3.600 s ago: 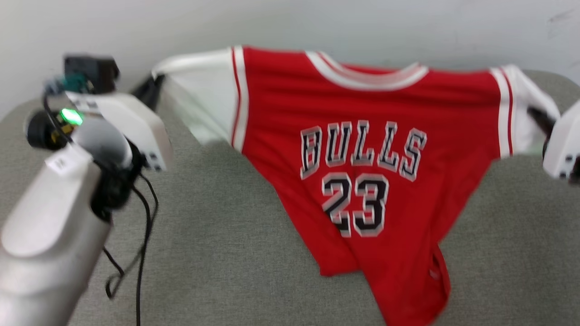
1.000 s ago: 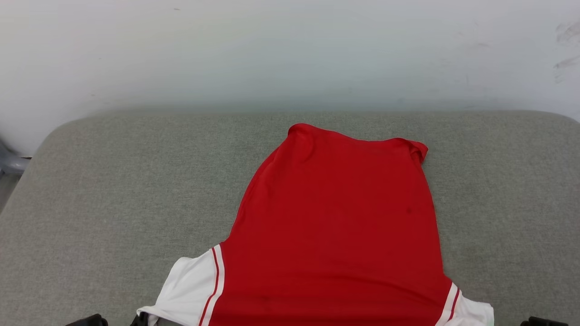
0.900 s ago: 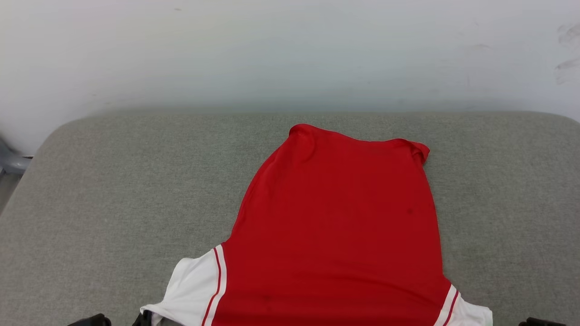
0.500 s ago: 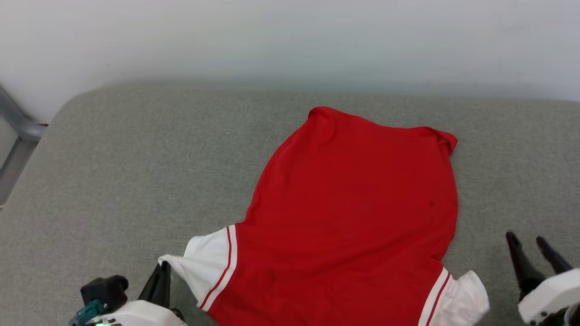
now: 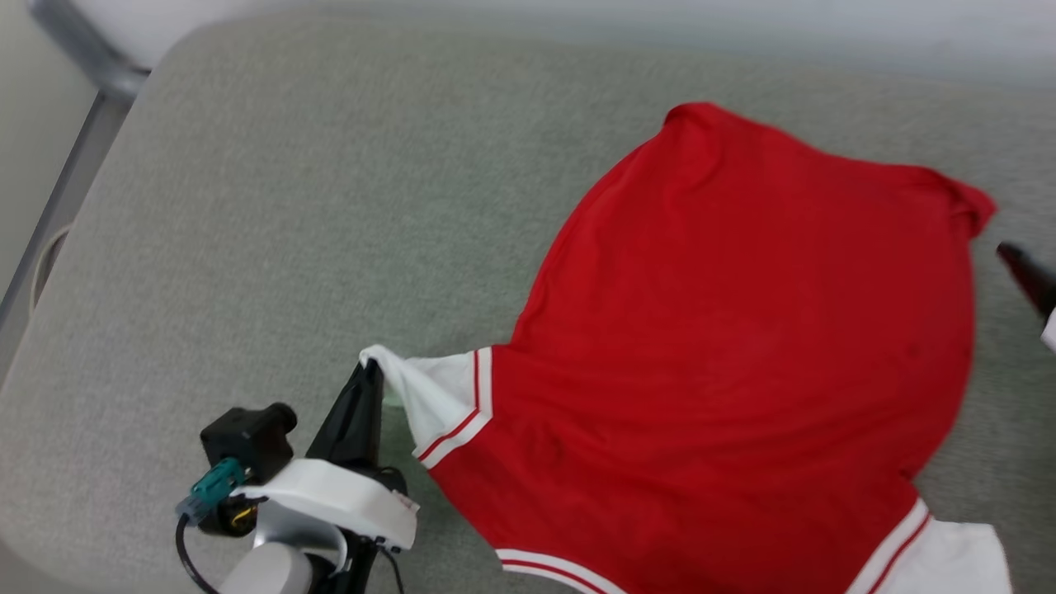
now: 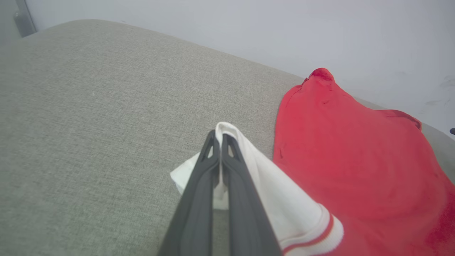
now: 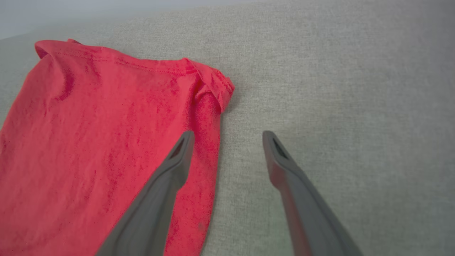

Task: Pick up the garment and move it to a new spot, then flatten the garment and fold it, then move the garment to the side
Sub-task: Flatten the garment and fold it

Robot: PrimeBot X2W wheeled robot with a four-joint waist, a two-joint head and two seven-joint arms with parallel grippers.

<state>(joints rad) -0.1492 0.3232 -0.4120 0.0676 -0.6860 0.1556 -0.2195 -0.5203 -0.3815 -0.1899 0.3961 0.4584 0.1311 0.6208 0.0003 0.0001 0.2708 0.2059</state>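
Your left fingers (image 6: 204,185) pinch the red jersey's (image 5: 742,330) white sleeve (image 5: 437,388), your right fingers (image 7: 170,170) hover spread beside its far hem corner (image 7: 217,85), and it lies lengthwise toward the grey cushion's (image 5: 289,206) far edge.

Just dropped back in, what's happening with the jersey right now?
The red garment lies spread on the grey cushion, plain face up. The left pincer is shut on the tip of one white sleeve, lifting it slightly. The right pincer is open and holds nothing. It hovers at the garment's far right edge, near a turned-over hem corner. No fold has been made yet.
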